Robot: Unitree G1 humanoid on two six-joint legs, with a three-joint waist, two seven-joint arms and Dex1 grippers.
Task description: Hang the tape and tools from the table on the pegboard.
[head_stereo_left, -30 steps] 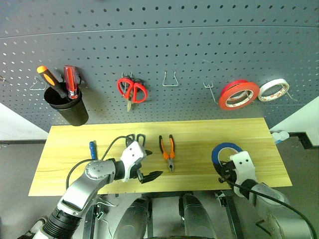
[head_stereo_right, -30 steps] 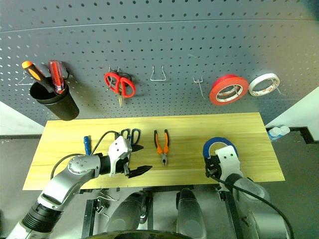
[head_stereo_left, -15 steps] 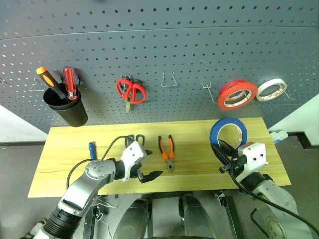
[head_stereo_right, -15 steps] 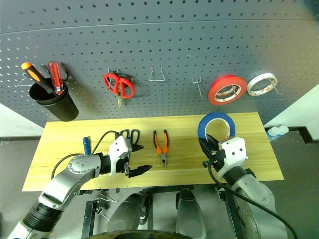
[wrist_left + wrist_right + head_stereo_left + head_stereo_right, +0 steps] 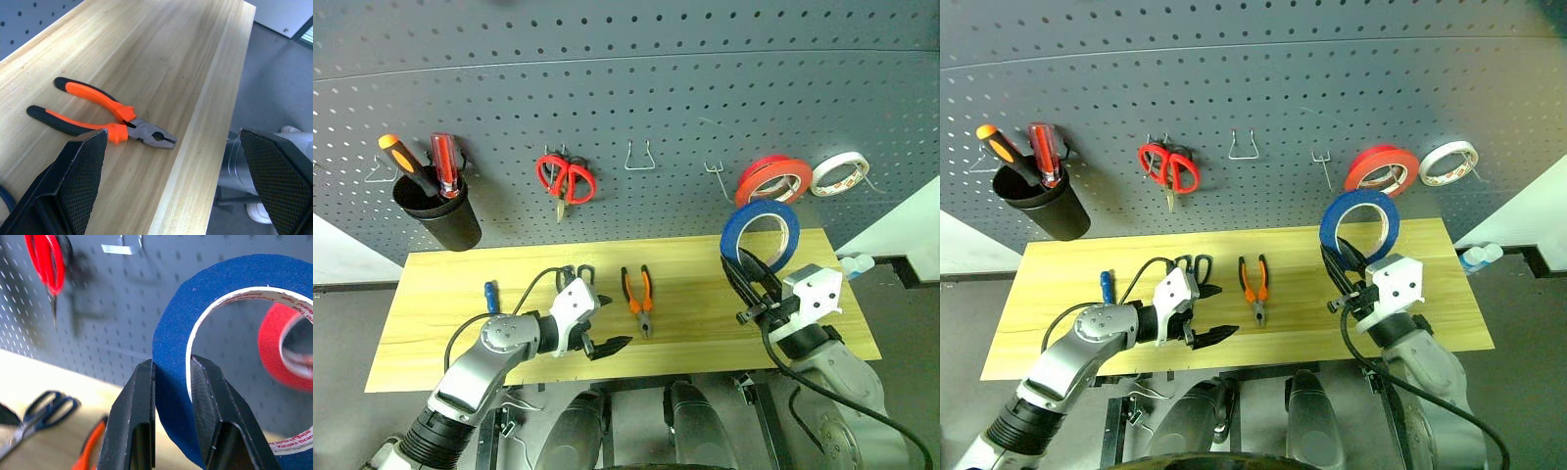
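Blue tape (image 5: pixel 761 232) is seen in the left eye view pinched by its rim in the right gripper (image 5: pixel 747 277), raised clear of the table (image 5: pixel 460 294) and stood on edge facing the pegboard (image 5: pixel 656 88), probably so that its hole can be slid over the bare hook (image 5: pixel 714 174) beside the red roll (image 5: pixel 771 180); the right forearm is angled up and toward the board. Pliers (image 5: pixel 637 299), dark-handled scissors (image 5: pixel 581 277) and the small blue screwdriver (image 5: pixel 492 297) are left lying on the wood, not yet hung. The left gripper (image 5: pixel 607 345) is held low over the front edge, near the pliers, with its fingers spread and nothing between them. From the left wrist view the pliers (image 5: pixel 105 115) are seen flat on the boards between the two parted fingers (image 5: pixel 78 176), untouched. From the right wrist view the tape's band (image 5: pixel 171 367) is shown clamped between both black fingers (image 5: pixel 134 416), with the red scissors (image 5: pixel 46 264) and a hook hanging beyond.
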